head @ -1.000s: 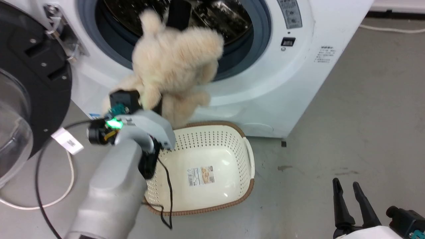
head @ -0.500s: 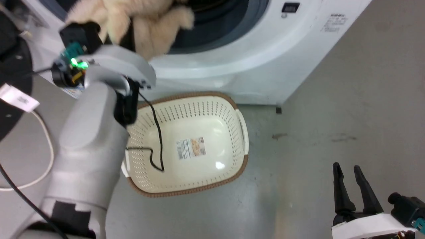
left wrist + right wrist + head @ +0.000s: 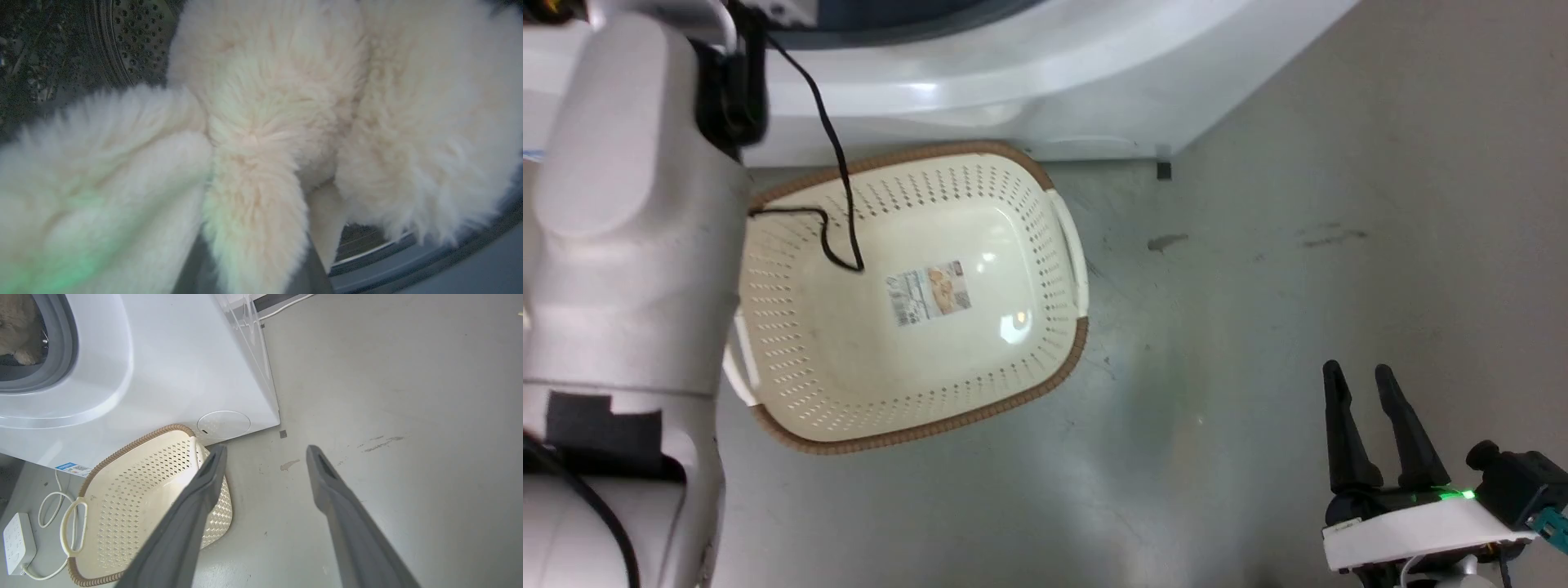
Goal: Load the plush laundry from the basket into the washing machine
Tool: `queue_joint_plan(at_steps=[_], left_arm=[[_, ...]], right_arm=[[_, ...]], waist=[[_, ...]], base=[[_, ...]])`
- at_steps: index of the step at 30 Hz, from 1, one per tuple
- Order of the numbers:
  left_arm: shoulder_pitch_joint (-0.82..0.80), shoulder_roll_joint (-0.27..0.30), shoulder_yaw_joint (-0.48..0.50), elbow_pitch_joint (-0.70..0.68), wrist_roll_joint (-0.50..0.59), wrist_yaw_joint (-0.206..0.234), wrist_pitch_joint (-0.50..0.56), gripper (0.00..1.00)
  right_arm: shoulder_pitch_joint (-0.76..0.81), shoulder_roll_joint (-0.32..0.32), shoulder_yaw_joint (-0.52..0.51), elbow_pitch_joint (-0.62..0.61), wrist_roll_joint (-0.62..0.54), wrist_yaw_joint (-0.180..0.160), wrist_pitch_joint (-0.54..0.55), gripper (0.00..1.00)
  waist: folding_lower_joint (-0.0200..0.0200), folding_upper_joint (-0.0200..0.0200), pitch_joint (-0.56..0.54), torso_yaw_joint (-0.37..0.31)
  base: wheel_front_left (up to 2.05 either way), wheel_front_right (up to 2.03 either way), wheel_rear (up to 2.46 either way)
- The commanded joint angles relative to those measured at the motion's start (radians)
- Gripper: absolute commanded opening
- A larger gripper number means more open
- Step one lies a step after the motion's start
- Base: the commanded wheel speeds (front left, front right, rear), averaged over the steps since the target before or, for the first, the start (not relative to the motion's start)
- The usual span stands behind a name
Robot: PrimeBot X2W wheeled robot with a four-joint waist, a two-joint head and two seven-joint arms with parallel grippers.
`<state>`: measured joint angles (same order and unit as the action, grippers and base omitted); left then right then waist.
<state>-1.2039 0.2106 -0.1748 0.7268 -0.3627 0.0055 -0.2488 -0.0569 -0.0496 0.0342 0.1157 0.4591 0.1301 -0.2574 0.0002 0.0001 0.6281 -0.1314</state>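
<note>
Plush laundry (image 3: 265, 122) at the drum mouth, left gripper (image 3: 255, 261) clamped on it; right gripper (image 3: 1372, 408) apart.
Head view: you see the basket (image 3: 915, 426) on the floor left of centre, its bare bottom showing a label sticker (image 3: 929, 292); the washing machine (image 3: 1013, 90) is at 12 o'clock and the right gripper at 4 o'clock. Left wrist view: the plush laundry crowds the lens, one lobe pinched at 6 o'clock, with the perforated drum (image 3: 135, 41) at 11 o'clock. Right wrist view: fingers spread over bare floor, basket at 8 o'clock, plush laundry inside the door seal at 10 o'clock.
</note>
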Motion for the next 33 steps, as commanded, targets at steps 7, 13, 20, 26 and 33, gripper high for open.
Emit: queue_joint_plan(at_steps=[7, 13, 20, 26, 33], left_arm=[[-0.126, 0.038, 0.018, 0.016, 0.029, -0.009, -0.013, 0.0], [-0.193, 0.066, 0.003, 0.034, 0.054, -0.011, -0.012, 0.0], [-0.278, 0.11, -0.013, 0.062, 0.076, -0.011, 0.012, 0.0], [-0.332, 0.149, -0.005, 0.073, 0.073, -0.008, 0.037, 0.0], [-0.37, 0.181, -0.02, 0.082, 0.082, -0.009, 0.076, 0.0]], right_arm=[[-0.006, -0.001, 0.027, -0.028, 0.02, 0.001, -0.004, 1.0], [0.001, -0.001, 0.041, -0.042, 0.037, 0.001, -0.004, 1.0], [0.012, -0.001, 0.059, -0.06, 0.067, 0.001, -0.004, 1.0], [0.028, -0.001, 0.089, -0.066, 0.091, 0.001, -0.004, 1.0], [0.038, -0.001, 0.102, -0.079, 0.107, 0.001, -0.004, 1.0]], waist=[[-0.0002, -0.0001, 0.085, -0.079], [-0.0002, -0.0001, 0.118, -0.119], [-0.0002, -0.0001, 0.163, -0.169], [-0.0002, -0.0001, 0.197, -0.204], [-0.0002, -0.0001, 0.23, -0.233]], base=[[0.0, 0.0, 0.0], [0.0, 0.0, 0.0], [0.0, 0.0, 0.0], [0.0, 0.0, 0.0], [0.0, 0.0, 0.0]])
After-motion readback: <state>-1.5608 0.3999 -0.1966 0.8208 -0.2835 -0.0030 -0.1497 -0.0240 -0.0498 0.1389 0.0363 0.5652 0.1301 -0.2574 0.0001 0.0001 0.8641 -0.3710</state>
